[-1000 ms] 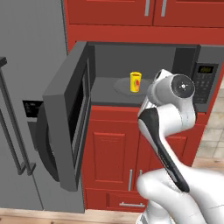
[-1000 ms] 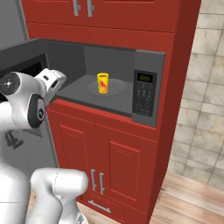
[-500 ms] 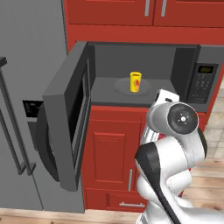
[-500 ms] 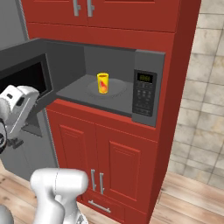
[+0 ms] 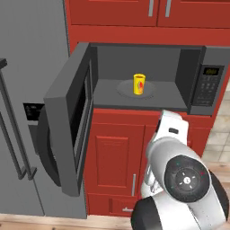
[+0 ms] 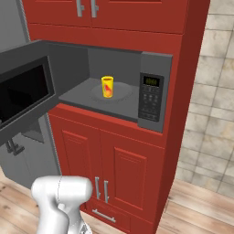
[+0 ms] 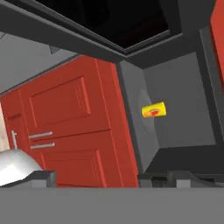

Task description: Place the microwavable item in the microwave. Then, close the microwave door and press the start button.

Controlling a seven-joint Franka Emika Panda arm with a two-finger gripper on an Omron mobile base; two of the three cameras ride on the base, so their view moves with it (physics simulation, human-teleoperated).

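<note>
Left base view: yellow cup (image 5: 139,84) sits inside microwave (image 5: 148,78); door (image 5: 69,117) wide open, start unpressed; claw apparently released, empty.

Red cabinets (image 6: 114,169), grey fridge (image 5: 27,112), wooden floor (image 6: 201,210), beige tiled wall (image 6: 215,91).

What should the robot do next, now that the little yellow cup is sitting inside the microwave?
Probably swing the wide grey microwave door shut. The small yellow cup with a red mark already stands upright on the turntable inside the grey microwave, the door hangs wide open, and the open pincer holds nothing.
</note>
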